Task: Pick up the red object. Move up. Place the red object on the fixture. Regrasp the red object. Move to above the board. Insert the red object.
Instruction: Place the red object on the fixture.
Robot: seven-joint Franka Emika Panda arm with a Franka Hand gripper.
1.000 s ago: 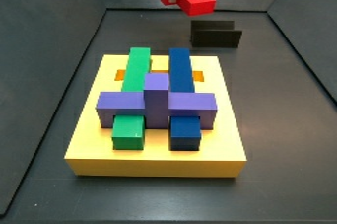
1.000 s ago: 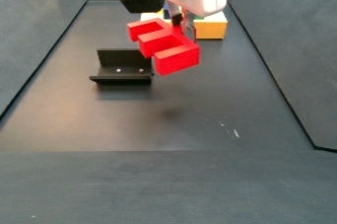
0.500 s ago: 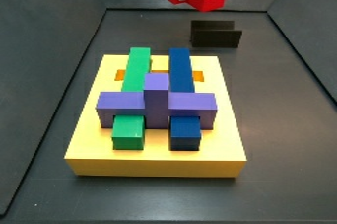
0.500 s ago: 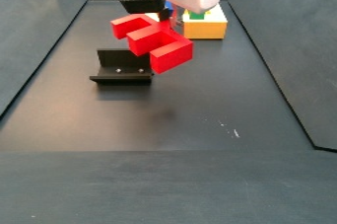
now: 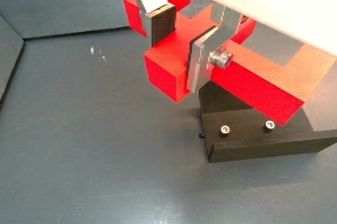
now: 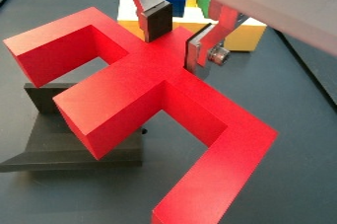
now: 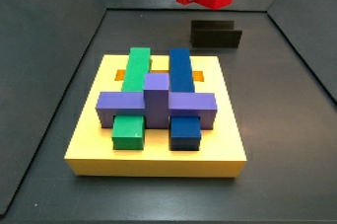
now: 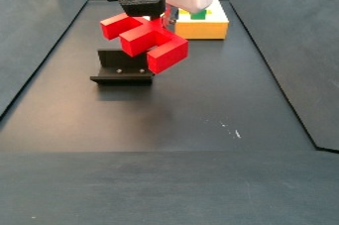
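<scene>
Side view: my gripper [image 8: 167, 16] clamps the red object [image 8: 143, 39], held clear above the fixture [image 8: 122, 69], long axis tilted.

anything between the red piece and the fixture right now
Nothing visible. The gripper holds the red piece in the air, jaws shut on it, above the fixture. The fixture's top looks bare in a wrist view, and the board sits well apart.
</scene>
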